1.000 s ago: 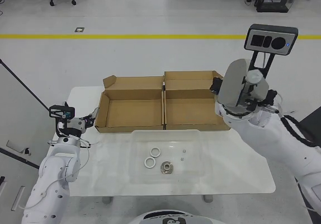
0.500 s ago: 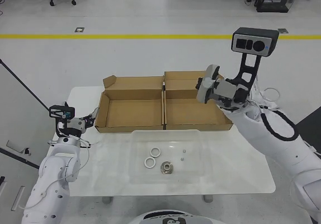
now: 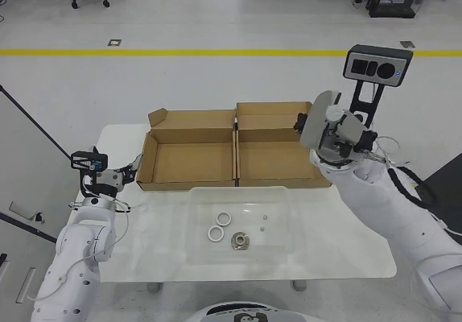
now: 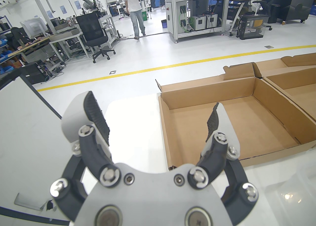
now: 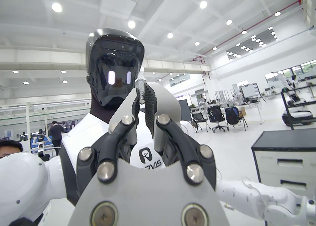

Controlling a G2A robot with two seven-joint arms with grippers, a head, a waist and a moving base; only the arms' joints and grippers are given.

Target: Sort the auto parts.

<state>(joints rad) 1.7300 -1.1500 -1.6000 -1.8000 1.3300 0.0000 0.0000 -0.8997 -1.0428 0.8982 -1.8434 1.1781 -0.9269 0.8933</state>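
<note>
Left wrist: Left gripper [image 4: 153, 105] wide open, nothing between the ribbed pads [image 4: 95, 113]. Sits low over the left end of the white table [image 4: 133, 118], just left of the left cardboard box [image 4: 222, 123]. Flaps up on that box, bare brown floor on show. Right cardboard box [image 4: 296, 81] butted against its right wall.

Right wrist: Right gripper [image 5: 143, 96] clamped shut on a threaded metal bolt [image 5: 140, 89]. Bolt pinched between the pads near the tips, one end poking out past them. Pointed upward, well off the table.

Top: Both boxes side by side along the far half of the table, touching at the shared wall, both showing bare floors. Clear plastic tray [image 3: 283, 245] mid-table, just near of the boxes. In the tray:
- two white rings [image 3: 224, 218], close together, left of centre
- metal flanged hub [image 3: 238, 240], just near-right of the rings
- two small pale bits [image 3: 263, 216] to the right, too small to identify

Left gripper beside the left box's left wall. Right gripper raised above the right end of the right box, bolt held up there, well apart from the tray.
</note>
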